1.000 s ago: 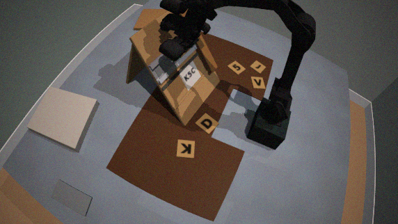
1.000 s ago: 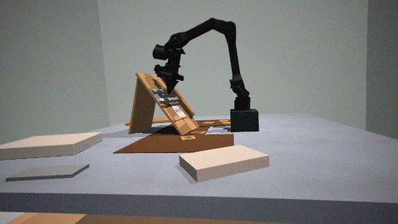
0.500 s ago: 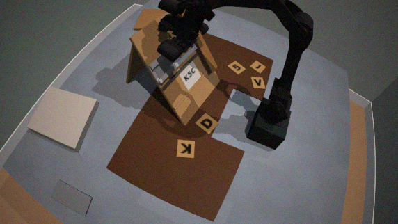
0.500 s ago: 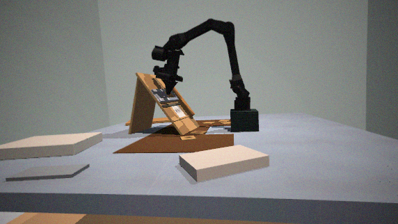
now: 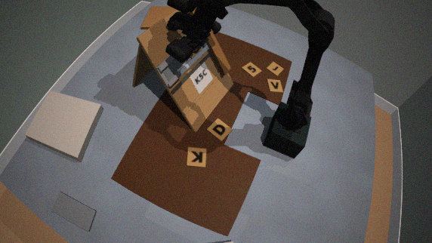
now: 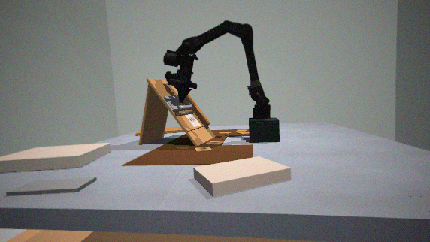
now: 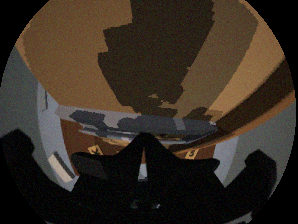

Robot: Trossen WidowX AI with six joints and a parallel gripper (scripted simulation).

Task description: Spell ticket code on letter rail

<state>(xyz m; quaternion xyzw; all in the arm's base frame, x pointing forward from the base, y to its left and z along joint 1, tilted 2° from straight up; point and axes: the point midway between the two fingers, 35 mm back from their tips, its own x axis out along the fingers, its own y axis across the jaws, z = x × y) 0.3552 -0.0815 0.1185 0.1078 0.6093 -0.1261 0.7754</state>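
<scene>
The ticket [image 5: 201,78] [image 6: 193,120] on the sloping board [image 5: 217,96] [image 6: 201,136] reads K5C. My gripper [image 6: 182,101] [image 7: 144,133] is shut and empty, its tips down at the grey rail [image 5: 165,72] [image 6: 171,102] above the ticket. A small tan patch [image 7: 172,136] shows in the rail beside the fingertips; its letter cannot be read, and the arm hides much of the rail. On the brown mat [image 5: 181,189] lie tile K [image 5: 196,157] [image 7: 95,150], tile D [image 5: 219,129], tile 5 [image 5: 251,69] [image 7: 191,153], tile V [image 5: 275,85] and tile J [image 5: 275,68].
A pale block [image 5: 64,126] [image 6: 56,155] and a thin grey plate [image 5: 75,211] [image 6: 52,186] lie to the left. Another pale block [image 6: 242,176] is near the counter's front in the exterior view. The robot's dark base [image 5: 287,130] [image 6: 264,129] stands right of the board.
</scene>
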